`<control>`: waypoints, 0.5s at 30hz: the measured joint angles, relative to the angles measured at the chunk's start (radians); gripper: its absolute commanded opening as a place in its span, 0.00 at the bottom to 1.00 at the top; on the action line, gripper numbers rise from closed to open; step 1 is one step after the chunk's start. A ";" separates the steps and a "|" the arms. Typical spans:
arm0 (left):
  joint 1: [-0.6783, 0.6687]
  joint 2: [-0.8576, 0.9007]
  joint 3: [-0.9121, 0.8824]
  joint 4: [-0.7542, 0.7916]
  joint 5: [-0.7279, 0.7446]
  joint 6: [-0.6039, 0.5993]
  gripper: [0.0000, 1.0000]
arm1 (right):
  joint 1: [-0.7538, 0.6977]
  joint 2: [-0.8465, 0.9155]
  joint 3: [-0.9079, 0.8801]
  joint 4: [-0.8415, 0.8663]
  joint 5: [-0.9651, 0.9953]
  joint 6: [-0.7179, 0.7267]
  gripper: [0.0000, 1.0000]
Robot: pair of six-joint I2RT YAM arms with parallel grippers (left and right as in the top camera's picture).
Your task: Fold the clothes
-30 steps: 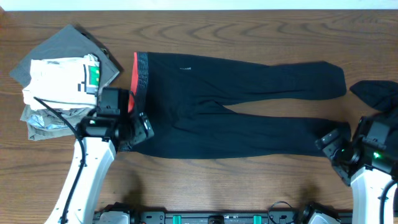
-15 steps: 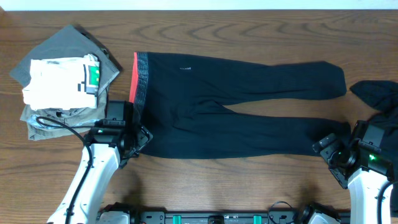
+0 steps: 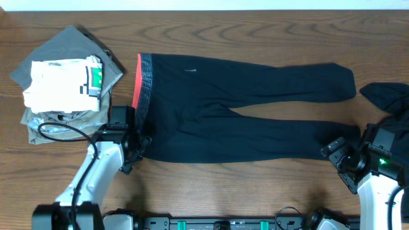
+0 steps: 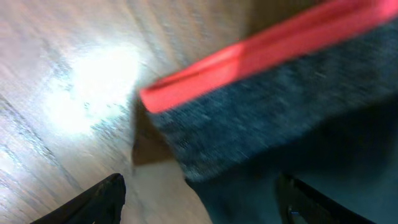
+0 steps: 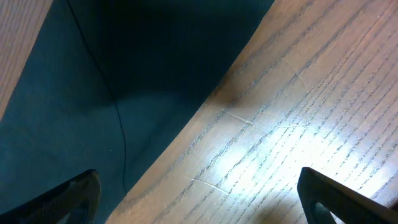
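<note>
The bench [image 3: 255,32] is of dark brown wood with a long, wavy grain that runs from left to right. Behind its far edge a narrow pale strip [image 3: 204,4] is visible. At the far left end of the bench lies a pile of folded fabrics. The biggest is a grey piece [image 3: 70,45], turned a little so that one corner points to the far side. On it rests a white folded piece [image 3: 61,83] with a small green and dark print near its right end. A beige piece [image 3: 45,124] comes out under the white one at the near side. In the left wrist view the wood [image 4: 74,81] has a bright glare. In the right wrist view the wood [image 5: 311,124] shows thin scratches and a light patch.
</note>
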 measured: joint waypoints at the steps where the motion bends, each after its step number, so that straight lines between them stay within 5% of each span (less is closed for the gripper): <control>1: 0.008 0.015 0.000 0.007 0.002 -0.007 0.67 | 0.000 0.000 0.000 0.000 0.000 0.000 0.99; 4: 0.017 0.050 0.000 0.049 0.008 -0.010 0.58 | 0.000 0.000 0.000 0.000 0.000 0.000 0.99; 12: 0.017 0.072 0.001 0.111 0.019 0.053 0.10 | 0.000 0.000 0.000 0.000 0.000 0.000 0.99; 15: 0.017 0.073 0.002 0.108 0.029 0.076 0.06 | 0.000 0.000 0.000 0.000 0.000 0.000 0.99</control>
